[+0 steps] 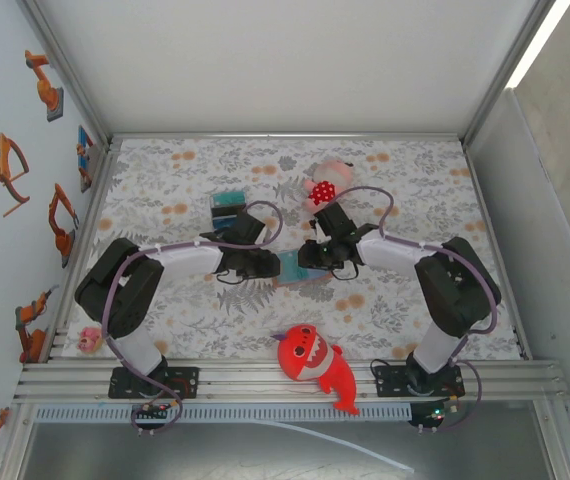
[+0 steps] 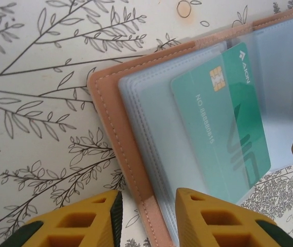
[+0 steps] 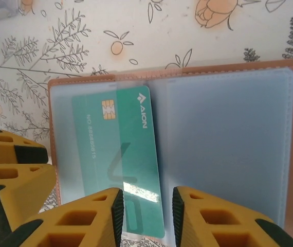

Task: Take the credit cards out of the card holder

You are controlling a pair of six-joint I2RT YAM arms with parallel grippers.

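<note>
So the wallet [image 3: 187, 70] is open, teal card [image 3: 121, 149] tucked inside; left gripper [image 2: 145, 198] gapes around the wallet edge, right gripper [image 3: 147, 198] gapes around the card's end.

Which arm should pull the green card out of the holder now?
Right, probably. The right gripper, open, hangs over the card's free end; the left gripper sits at the holder's brown edge, better for bracing.

Red plush [image 1: 310, 362] sits near, seemingly clear of card holder [image 1: 291, 268].
</note>
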